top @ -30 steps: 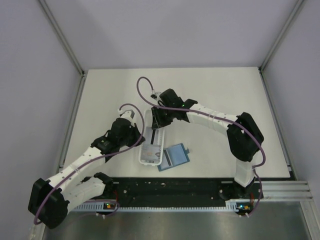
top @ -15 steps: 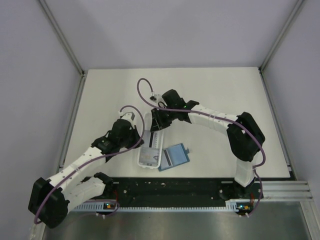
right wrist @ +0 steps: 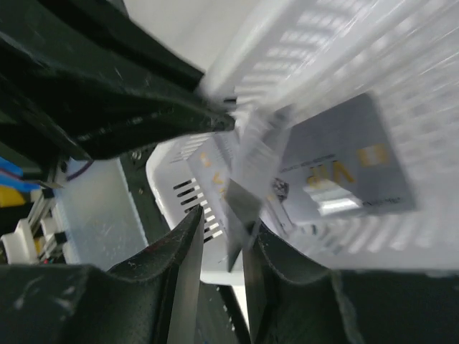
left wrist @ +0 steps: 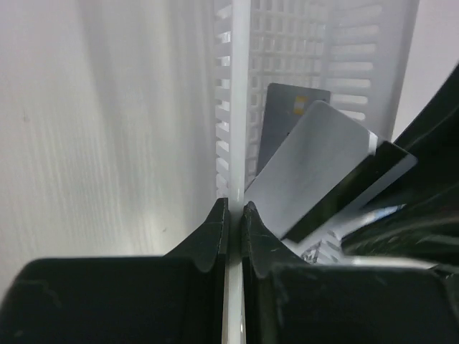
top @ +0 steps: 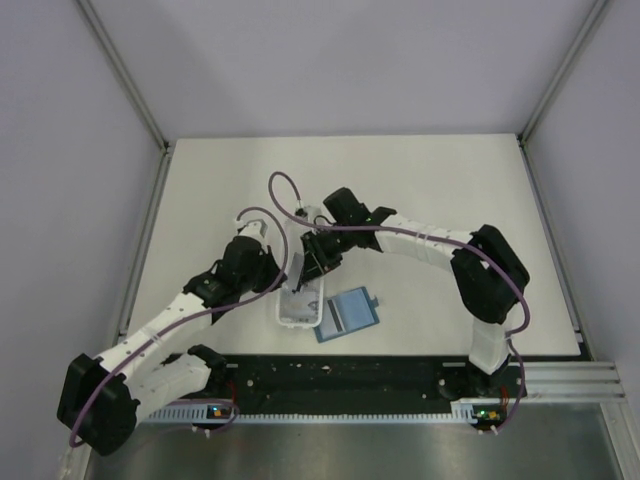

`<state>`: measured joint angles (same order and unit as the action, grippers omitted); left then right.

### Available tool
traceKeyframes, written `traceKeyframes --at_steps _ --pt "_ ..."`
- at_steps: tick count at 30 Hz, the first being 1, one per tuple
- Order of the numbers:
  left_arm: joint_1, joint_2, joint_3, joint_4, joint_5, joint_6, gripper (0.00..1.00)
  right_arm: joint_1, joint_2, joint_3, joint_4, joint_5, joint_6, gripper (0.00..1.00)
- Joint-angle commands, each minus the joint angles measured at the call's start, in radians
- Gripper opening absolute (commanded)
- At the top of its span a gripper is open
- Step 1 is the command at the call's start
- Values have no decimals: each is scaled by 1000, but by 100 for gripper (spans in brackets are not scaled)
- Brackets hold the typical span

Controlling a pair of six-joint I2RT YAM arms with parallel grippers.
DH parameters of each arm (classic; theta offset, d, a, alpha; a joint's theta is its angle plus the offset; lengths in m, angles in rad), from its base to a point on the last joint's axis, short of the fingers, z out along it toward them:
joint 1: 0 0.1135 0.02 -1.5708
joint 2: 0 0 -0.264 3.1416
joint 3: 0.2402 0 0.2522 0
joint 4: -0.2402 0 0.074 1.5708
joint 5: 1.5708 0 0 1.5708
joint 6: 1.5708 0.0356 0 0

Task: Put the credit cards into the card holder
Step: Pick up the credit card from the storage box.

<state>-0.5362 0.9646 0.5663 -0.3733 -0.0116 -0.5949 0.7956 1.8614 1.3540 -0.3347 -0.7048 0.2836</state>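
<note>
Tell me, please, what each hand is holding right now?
Left hand: closed on the wall of the white tray.
Right hand: closed on a credit card.

a long white slotted plastic tray lies on the pale desk, left of its middle, its length running away from the near edge. its walls are a grid of small rectangular openings. plain lilac-grey walls close in three sides, with aluminium rails slanting down the back corners. a black strip runs along the near edge, with a grey metal sheet in front of it.
</note>
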Motion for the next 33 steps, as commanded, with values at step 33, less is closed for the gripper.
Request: traceKeyframes --at_steps 33 --pt "31 -3 7 217 -71 -83 0 44 -63 -138 95 206 90 0"
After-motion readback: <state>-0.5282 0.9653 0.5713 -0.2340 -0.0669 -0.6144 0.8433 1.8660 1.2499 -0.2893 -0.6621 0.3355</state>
